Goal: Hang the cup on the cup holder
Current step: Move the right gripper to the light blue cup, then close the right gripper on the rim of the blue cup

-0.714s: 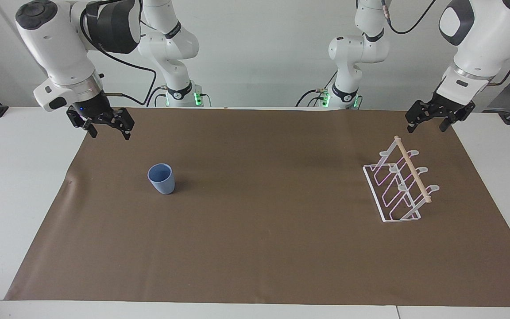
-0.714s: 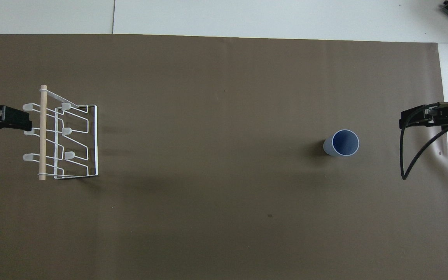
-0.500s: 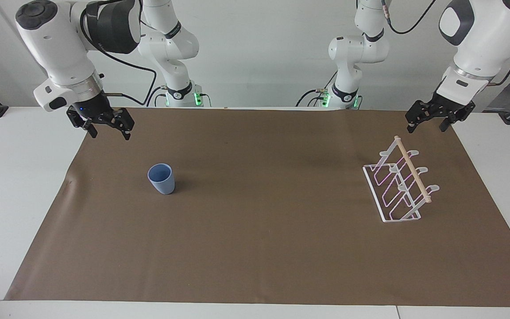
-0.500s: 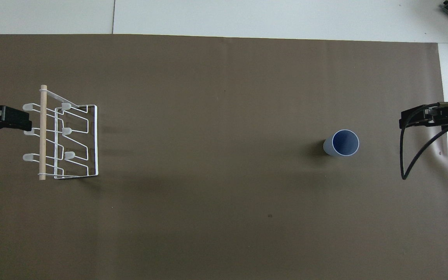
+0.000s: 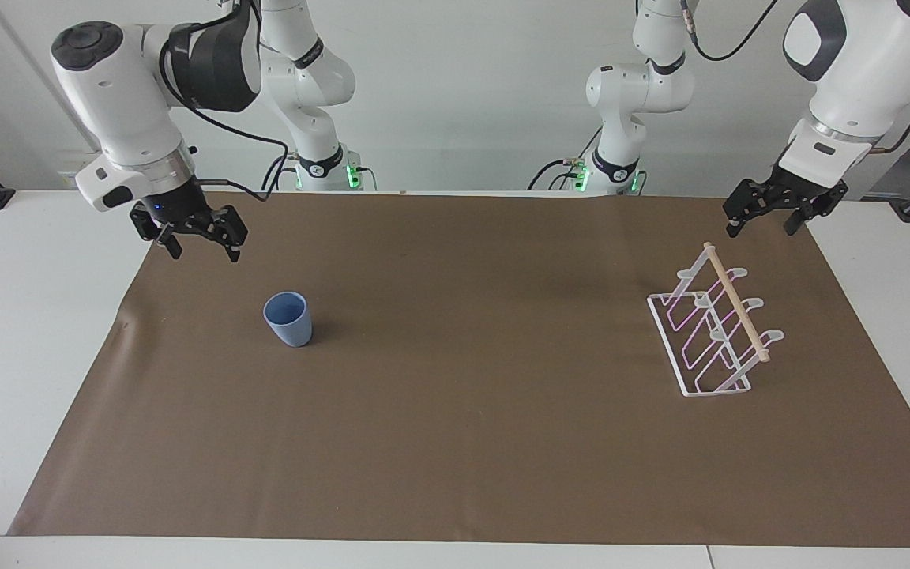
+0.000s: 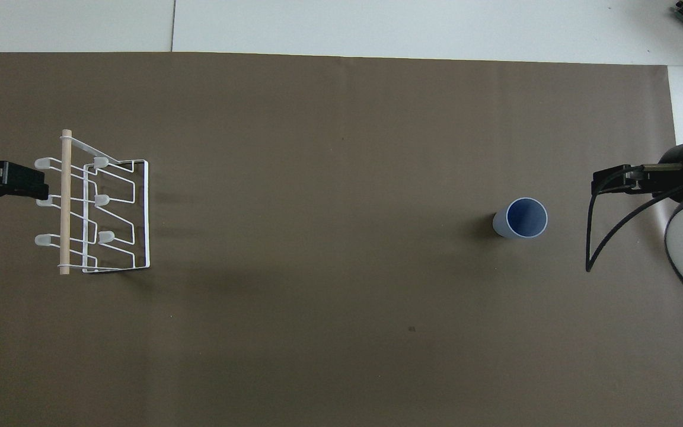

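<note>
Both grippers hang high over the two ends of the desk, right gripper and left gripper, fingers spread, holding nothing. The cup stands upright toward the right arm's end, well apart from the cup holder. It looks light and smooth; grab its sides

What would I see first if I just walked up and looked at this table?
Probably the little blue cup, standing upright with its mouth up on the brown mat, toward the right arm's end of the table. Then the white wire cup holder with its wooden stick on top, toward the left arm's end, with nothing hanging on it. Above the mat hang two black claws, the right gripper and the left gripper, both open and empty.
</note>
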You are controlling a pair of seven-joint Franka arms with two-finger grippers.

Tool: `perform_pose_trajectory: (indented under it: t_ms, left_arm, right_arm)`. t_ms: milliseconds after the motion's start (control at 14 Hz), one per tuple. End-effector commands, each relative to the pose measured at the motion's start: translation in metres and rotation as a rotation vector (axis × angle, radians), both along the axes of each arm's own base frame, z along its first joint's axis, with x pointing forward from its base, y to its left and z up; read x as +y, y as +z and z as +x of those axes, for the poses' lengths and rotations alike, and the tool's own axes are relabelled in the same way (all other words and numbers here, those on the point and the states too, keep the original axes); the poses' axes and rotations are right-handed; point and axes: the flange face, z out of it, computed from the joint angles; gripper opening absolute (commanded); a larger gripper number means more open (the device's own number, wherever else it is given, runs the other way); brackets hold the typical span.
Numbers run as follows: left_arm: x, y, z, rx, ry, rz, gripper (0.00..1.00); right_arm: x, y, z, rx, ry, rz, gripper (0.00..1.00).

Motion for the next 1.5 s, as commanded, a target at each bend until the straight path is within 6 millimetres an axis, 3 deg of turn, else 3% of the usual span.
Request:
perform_pose_trajectory:
  t_ms: [0, 143, 357, 643, 929, 1429]
  left_arm:
    - [0.001, 0.001, -0.007, 0.006, -0.004, -0.011, 1.0]
    - [0.002, 0.001, -0.007, 0.006, -0.002, -0.011, 1.0]
    - [0.002, 0.002, -0.008, 0.004, -0.002, -0.011, 1.0]
    - [0.001, 0.002, -0.008, 0.004, -0.004, -0.011, 1.0]
    - [0.002, 0.001, -0.007, 0.006, -0.002, -0.011, 1.0]
    - [0.001, 0.001, -0.007, 0.006, -0.004, -0.011, 1.0]
  right_arm:
    - [0.01, -0.033, -0.02, -0.017, 0.022, 0.013, 1.0]
    - [0.021, -0.052, -0.019, -0.023, 0.041, 0.012, 1.0]
    - [0.023, -0.093, -0.021, 0.024, 0.049, 0.012, 1.0]
    - [0.022, -0.131, -0.016, -0.011, 0.049, 0.009, 1.0]
    - [0.022, -0.148, -0.012, -0.035, 0.044, 0.008, 1.0]
    - [0.021, -0.176, -0.023, -0.046, -0.014, 0.014, 1.0]
